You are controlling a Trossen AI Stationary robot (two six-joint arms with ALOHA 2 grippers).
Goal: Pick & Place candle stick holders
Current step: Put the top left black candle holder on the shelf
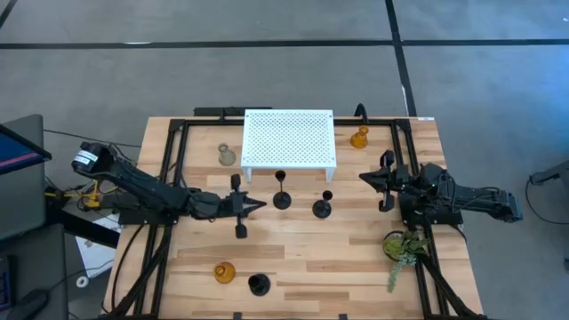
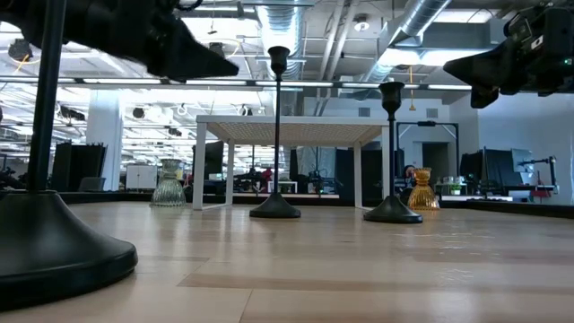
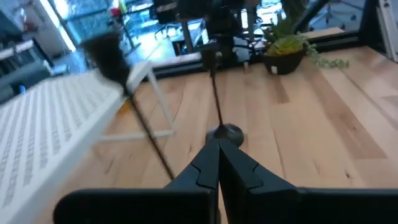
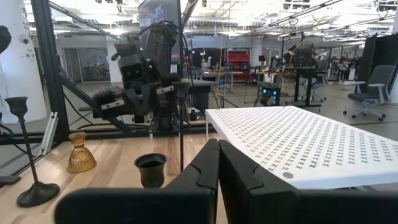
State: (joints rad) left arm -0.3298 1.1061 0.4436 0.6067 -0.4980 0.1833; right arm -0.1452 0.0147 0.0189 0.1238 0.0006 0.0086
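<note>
Six candle holders on the slatted wooden worktop (image 1: 356,258). Three are thin-stemmed black metal ones with round bases: the taller one (image 1: 281,191) and the shorter one (image 1: 324,204) stand side by side just in front of the white perforated riser shelf (image 1: 289,138). The third thin-stemmed black holder (image 1: 258,284) is near the front edge, with a ribbed amber glass holder (image 1: 224,272) right beside it. A second amber glass holder (image 1: 359,137) sits by the shelf's right end, and one clear ribbed glass holder (image 1: 228,155) by its left end.

The left gripper (image 1: 258,205) has its fingers pressed together on nothing, tips pointing at the taller black holder, just short of its base. The right gripper (image 1: 364,179) hovers right of the shorter black one, fingers closed too and empty. One green plant sprig (image 1: 402,249) lies near the right arm.
</note>
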